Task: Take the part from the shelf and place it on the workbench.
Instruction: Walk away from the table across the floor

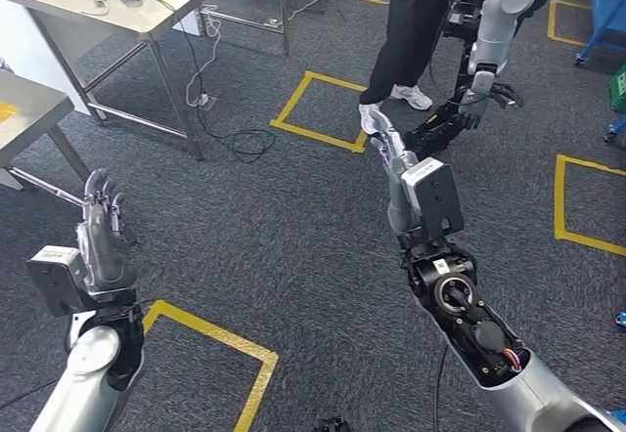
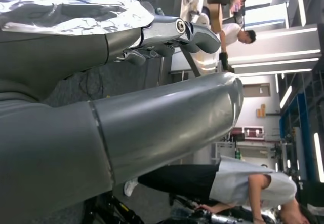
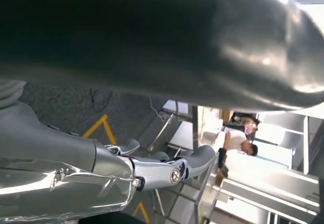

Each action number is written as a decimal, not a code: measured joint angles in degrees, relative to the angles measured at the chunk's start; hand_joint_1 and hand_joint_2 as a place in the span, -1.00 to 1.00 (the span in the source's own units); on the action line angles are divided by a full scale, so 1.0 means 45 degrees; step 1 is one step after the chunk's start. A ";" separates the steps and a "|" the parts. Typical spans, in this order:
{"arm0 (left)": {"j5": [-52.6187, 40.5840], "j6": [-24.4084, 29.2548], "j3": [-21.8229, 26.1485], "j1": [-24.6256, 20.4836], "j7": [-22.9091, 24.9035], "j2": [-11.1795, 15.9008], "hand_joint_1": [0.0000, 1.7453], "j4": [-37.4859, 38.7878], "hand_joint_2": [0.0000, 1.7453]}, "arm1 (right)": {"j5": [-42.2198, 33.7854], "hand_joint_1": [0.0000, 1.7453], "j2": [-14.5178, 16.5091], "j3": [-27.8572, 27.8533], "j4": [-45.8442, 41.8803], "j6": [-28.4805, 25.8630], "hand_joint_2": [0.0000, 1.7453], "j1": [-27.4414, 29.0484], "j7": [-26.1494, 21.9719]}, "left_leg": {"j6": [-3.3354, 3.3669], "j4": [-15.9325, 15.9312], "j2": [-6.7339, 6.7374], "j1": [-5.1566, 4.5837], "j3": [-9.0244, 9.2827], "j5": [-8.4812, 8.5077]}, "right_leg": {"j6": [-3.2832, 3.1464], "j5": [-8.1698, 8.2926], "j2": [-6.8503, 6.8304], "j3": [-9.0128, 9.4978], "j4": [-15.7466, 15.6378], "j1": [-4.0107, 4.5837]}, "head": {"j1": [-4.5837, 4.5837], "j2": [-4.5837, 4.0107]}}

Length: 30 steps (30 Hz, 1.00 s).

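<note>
Silver robot hands [image 1: 104, 227] [image 1: 391, 153] raised, seemingly empty.

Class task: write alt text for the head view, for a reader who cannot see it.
Two silver robot arms reach out over grey carpet marked with yellow tape squares; the left robot hand and the right robot hand both hold nothing. A person stands ahead beside another robot, and metal tables stand at the upper left.

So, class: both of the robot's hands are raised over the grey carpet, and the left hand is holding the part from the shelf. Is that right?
Not quite. In the head view the left hand holds nothing; its fingers point up, apart and empty. The rest stands: it and the right hand are raised over the grey carpet with its yellow floor markings.
</note>
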 joint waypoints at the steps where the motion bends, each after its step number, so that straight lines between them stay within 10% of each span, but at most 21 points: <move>1: 0.0000 0.0025 -0.0001 0.0014 0.0024 0.0000 -1.00 -0.0026 -1.00 | 0.0000 -1.00 0.0000 0.0005 -0.0009 0.0001 -1.00 0.0007 0.0008 | -0.0041 0.0007 0.0115 0.0011 0.0044 -0.0037 | 0.0012 0.0459 -0.0114 0.0413 -0.0810 -0.0022 | 0.0070 0.0000; 4: 0.0001 0.0064 -0.0002 0.0016 0.0047 0.0015 -1.00 -0.0131 -1.00 | 0.0000 -1.00 0.0000 0.0013 -0.0041 0.0002 -1.00 -0.0025 0.0016 | -0.0215 0.0061 0.0410 -0.0062 0.0136 -0.0153 | -0.0072 0.1324 -0.0767 0.1745 -0.3355 0.0088 | 0.0242 0.0000; 7: 0.0004 0.0087 -0.0005 0.0038 0.0062 0.0024 -1.00 -0.0198 -1.00 | -0.0004 -1.00 0.0000 0.0019 -0.0055 0.0005 -1.00 0.0008 0.0017 | -0.0391 0.0110 0.0737 -0.0140 0.0145 -0.0204 | -0.0327 0.1332 -0.0606 0.1863 -0.3637 0.0163 | 0.0138 0.0000; 10: -0.0004 0.0103 -0.0005 0.0043 0.0056 0.0033 -1.00 -0.0232 -1.00 | -0.0004 -1.00 0.0000 0.0018 -0.0108 0.0022 -1.00 0.0025 0.0010 | -0.0555 0.1158 0.0200 -0.0059 -0.0264 -0.0872 | -0.0574 0.1435 -0.0227 0.1871 -0.3731 0.0110 | -0.0018 0.0000; 14: -0.0011 0.0121 -0.0007 0.0137 0.0046 0.0078 -1.00 -0.0242 -1.00 | -0.0005 -1.00 0.0004 0.0040 -0.0121 0.0067 -1.00 0.0094 -0.0003 | -0.0561 0.4167 -0.0421 -0.0048 -0.1856 -0.2015 | -0.0731 0.1486 0.0338 0.1793 -0.3733 0.0154 | -0.0313 0.0000; 18: -0.0045 0.0135 -0.0007 0.0153 0.0046 0.0101 -1.00 -0.0257 -1.00 | -0.0002 -1.00 0.0000 0.0040 -0.0123 0.0083 -1.00 0.0158 -0.0024 | -0.0356 0.1342 -0.0964 -0.0037 -0.0682 -0.0369 | -0.0697 0.1495 0.0957 0.1777 -0.3676 0.0185 | -0.0492 0.0000; 22: -0.0079 0.0112 -0.0013 0.0137 0.0039 0.0091 -1.00 -0.0289 -1.00 | 0.0011 -1.00 -0.0001 0.0011 -0.0127 0.0083 -1.00 0.0184 -0.0049 | -0.0279 0.0160 -0.1127 -0.0062 -0.0177 -0.0065 | -0.0417 0.1557 0.1435 0.1617 -0.3691 0.0123 | -0.0487 0.0000; 25: -0.0100 0.0075 -0.0015 0.0084 0.0013 0.0043 -1.00 -0.0302 -1.00 | 0.0018 -1.00 -0.0009 -0.0038 -0.0143 0.0058 -1.00 0.0198 -0.0052 | -0.0116 -0.0032 -0.0722 0.0020 -0.0020 -0.0001 | -0.0218 0.1101 0.0831 0.1239 -0.2989 0.0155 | -0.0377 0.0000; 28: -0.0106 0.0049 -0.0017 0.0068 -0.0035 0.0007 -1.00 -0.0301 -1.00 | 0.0016 -1.00 -0.0010 -0.0058 -0.0143 0.0030 -1.00 0.0235 -0.0046 | -0.0040 -0.0047 -0.0318 -0.0010 0.0017 -0.0031 | -0.0058 -0.0125 0.0108 -0.0024 -0.0286 0.0073 | -0.0141 0.0000; 30: -0.0102 0.0039 -0.0017 0.0073 -0.0073 0.0001 -1.00 -0.0300 -1.00 | 0.0015 -1.00 -0.0010 -0.0064 -0.0134 0.0021 -1.00 0.0285 -0.0052 | -0.0064 -0.0039 -0.0056 -0.0001 0.0036 -0.0067 | 0.0023 -0.0097 0.0030 -0.0240 0.0193 0.0010 | -0.0047 0.0000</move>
